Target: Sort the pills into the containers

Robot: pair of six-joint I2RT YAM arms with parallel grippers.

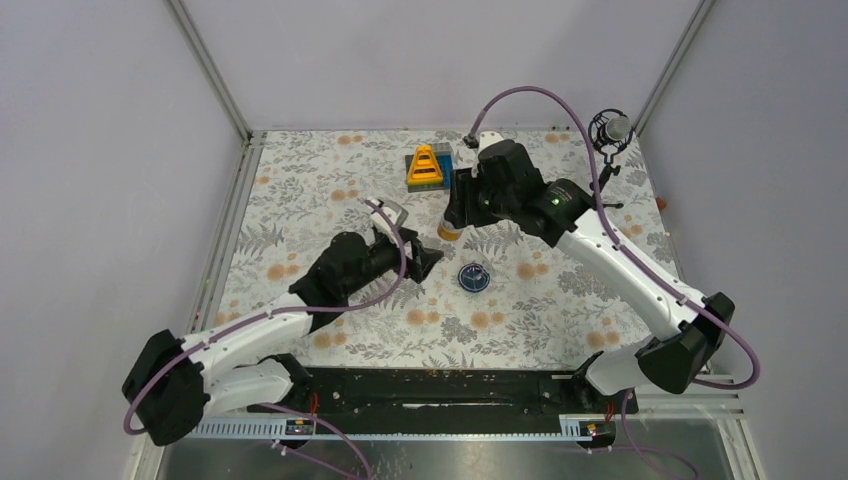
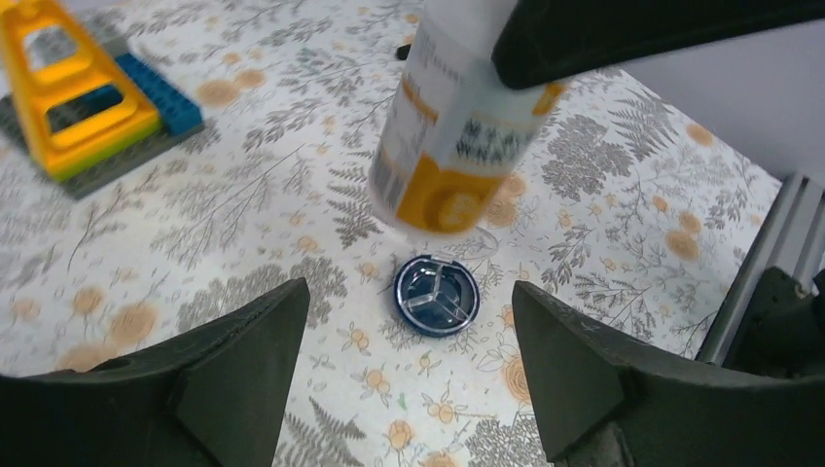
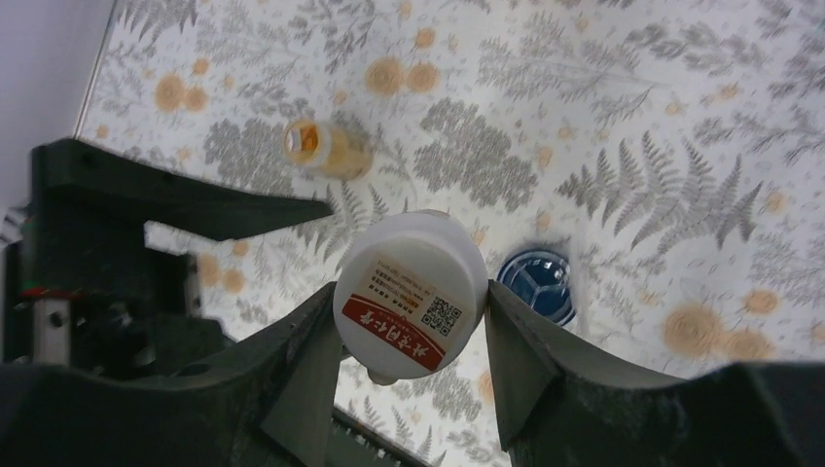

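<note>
Pinching white bottle (image 3: 411, 255) mid-frame in right gripper (image 3: 409, 297); probably light, stiff, slick, best squeezed across the body. With left gripper (image 2: 409, 289) spread, empty.

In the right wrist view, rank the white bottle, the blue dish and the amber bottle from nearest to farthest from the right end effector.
1. White bottle: held between the right end effector fingers.
2. Blue dish: on the table, just beside one finger.
3. Amber bottle: on the table, upper left of the view, farthest.
</note>
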